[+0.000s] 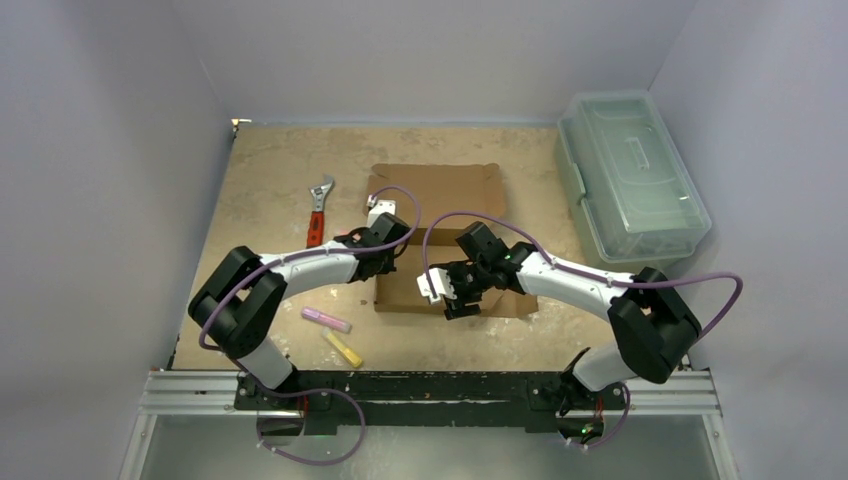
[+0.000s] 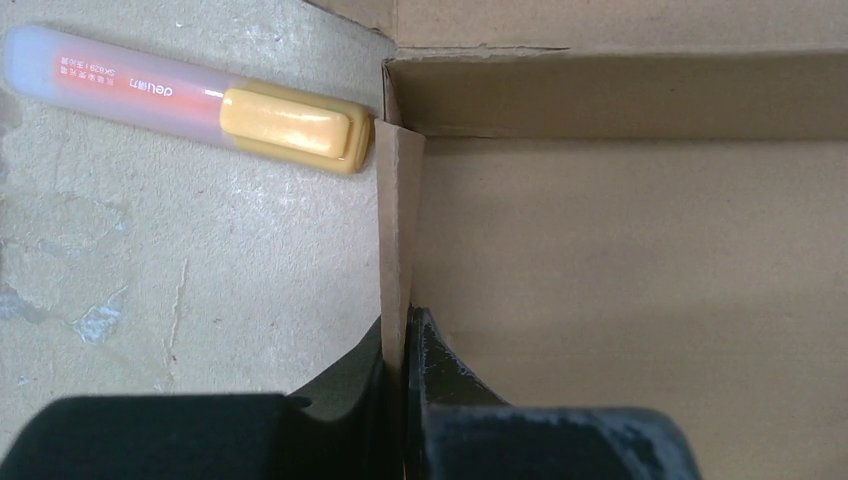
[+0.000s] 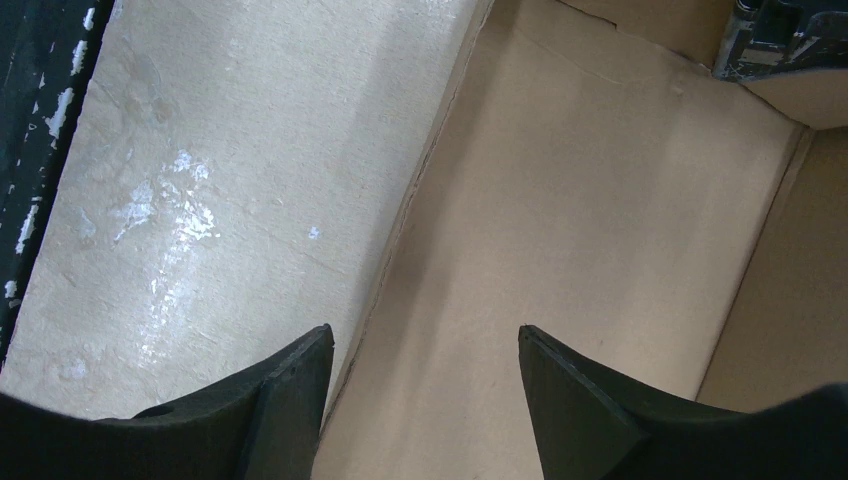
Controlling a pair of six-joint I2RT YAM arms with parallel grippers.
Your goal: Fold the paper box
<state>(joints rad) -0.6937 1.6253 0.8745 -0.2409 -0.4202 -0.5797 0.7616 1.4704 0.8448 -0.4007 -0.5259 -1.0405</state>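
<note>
The left gripper point(image 2: 403, 330) is pinched tight on a raised side flap of the paper box point(image 2: 620, 250). One dark finger point(image 2: 345, 385) presses the flap's outer face and the other sits against its inner face, with no gap showing between them and the cardboard. The flap stands upright on edge and runs away from the fingertips to a folded corner, where it meets the box's far wall. The flat brown floor of the box lies on the inner finger's side. On the outer side is bare table point(image 2: 150, 260), and beyond the fingertips a translucent pen-shaped item point(image 2: 190, 98) with a yellow-orange clip and "deli" lettering lies just beside the box corner.

The right gripper point(image 3: 425, 350) hangs with its fingers spread wide, holding nothing. The near edge of a flat box panel runs up between them, so one finger point(image 3: 285, 395) is over the table and the other over cardboard.

From above, the box lies mid-table between the two grippers. An adjustable wrench point(image 1: 318, 208) and two markers point(image 1: 327, 320) lie off to the left gripper's outer side, and a pale-green plastic bin point(image 1: 630, 175) sits well beyond the right gripper.
</note>
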